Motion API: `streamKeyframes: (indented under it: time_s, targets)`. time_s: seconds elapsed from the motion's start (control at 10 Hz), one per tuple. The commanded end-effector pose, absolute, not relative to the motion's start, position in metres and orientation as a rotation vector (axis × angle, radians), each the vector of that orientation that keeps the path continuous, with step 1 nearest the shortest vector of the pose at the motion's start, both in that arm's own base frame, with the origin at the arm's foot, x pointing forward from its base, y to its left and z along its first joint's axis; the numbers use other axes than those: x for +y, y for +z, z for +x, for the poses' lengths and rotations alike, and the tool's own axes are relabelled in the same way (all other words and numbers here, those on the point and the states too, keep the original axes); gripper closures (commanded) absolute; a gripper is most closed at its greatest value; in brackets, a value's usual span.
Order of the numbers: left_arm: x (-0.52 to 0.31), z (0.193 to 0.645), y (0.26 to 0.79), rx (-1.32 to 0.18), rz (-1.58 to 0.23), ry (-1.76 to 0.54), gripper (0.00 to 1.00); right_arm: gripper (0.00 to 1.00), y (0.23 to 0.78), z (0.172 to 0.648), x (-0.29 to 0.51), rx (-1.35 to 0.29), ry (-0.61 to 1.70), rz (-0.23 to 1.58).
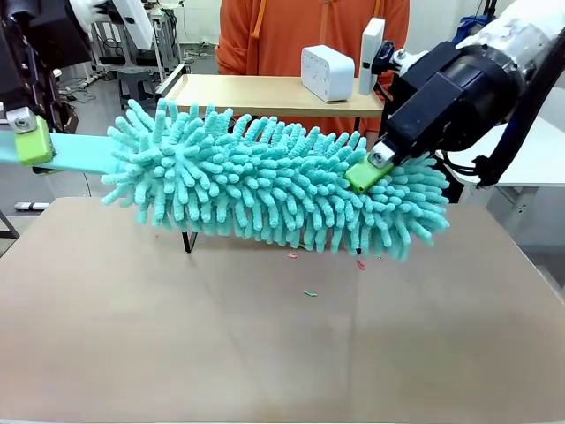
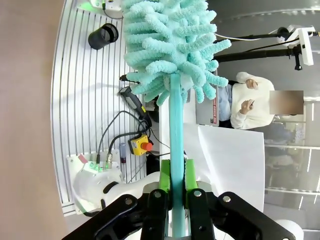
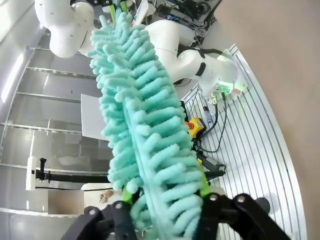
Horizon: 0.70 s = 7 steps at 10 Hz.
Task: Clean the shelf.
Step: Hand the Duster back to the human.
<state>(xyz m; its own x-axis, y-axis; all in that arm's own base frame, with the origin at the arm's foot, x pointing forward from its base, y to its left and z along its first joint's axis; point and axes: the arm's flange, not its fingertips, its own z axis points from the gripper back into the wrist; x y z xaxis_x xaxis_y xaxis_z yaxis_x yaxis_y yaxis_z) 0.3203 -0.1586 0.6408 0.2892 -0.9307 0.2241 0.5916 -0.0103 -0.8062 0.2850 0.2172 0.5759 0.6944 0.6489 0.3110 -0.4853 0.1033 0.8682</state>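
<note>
Shelf [image 1: 265, 93] stands at far side of table [image 1: 265, 336], behind teal duster [image 1: 274, 185]. Left gripper [image 2: 177, 185] clamped on duster's flat handle [image 2: 175, 130]. Right gripper [image 1: 369, 168] pinched on fluffy head's far end, just before shelf.

A teal duster [image 3: 145, 125] with a shaggy head of chenille fingers runs up from the right gripper [image 3: 165, 200], whose green pads [image 3: 131, 190] press in on its near end. Behind the far tip stands a white robot arm [image 3: 180, 55] (with cables at its base), beside a ribbed white floor [image 3: 260, 150].
</note>
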Motion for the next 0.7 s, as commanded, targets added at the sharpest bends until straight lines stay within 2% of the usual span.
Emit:
streamKeyframes:
  time_s: [0.0,0.1,0.2,0.4,0.5,0.6]
  targets:
    - [-0.1519,0.3242,0.6491,0.445,-0.967,-1.265,0.88,0.86,0.5723,0.2845,0.2173,0.176,0.883,1.211]
    - [-0.1521,0.3240,0.6485,0.443,-0.965,-1.262,0.88,0.96,0.5725,0.2842,0.2165,0.180,0.882,1.212]
    - [-0.1523,0.3240,0.6478,0.443,-0.965,-1.262,0.88,1.00,0.5724,0.2845,0.2158,0.179,0.878,1.211]
    - [-0.1523,0.3244,0.6470,0.448,-0.952,-1.262,0.88,1.00,0.5725,0.2845,0.2156,0.176,0.878,1.210]
    - [-0.1525,0.3253,0.6465,0.452,-0.938,-1.253,0.30,1.00,0.5723,0.2844,0.2156,0.177,0.878,1.209]
    - [-0.1515,0.3256,0.6468,0.436,-0.945,-1.247,0.31,1.00,0.5719,0.2845,0.2148,0.179,0.877,1.207]
